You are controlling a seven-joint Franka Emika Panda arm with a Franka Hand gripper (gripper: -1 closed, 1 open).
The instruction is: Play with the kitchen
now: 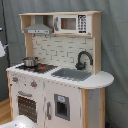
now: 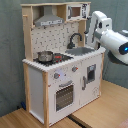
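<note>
The kitchen (image 1: 55, 85) is white and light wood and fills the first exterior view. Its hob (image 1: 35, 66) has red rings and carries a small metal pot (image 1: 30, 61). To the right are the grey sink (image 1: 72, 74) and the black tap (image 1: 83, 59). In the second exterior view the kitchen (image 2: 55, 75) stands on the left and my white arm (image 2: 111, 37) reaches in from the right. The white gripper (image 2: 89, 34) hangs beside the kitchen's upper right post, above the sink (image 2: 82, 50) and close to the tap (image 2: 75, 39).
A hood (image 1: 38, 27) and a microwave (image 1: 70, 23) sit on the top shelf. The oven door (image 2: 63, 95) and knobs (image 2: 56, 76) face front. A grey curtain (image 1: 112, 45) hangs behind. Wooden floor (image 2: 105, 107) lies in front. A white object (image 1: 17, 122) sits at the bottom left.
</note>
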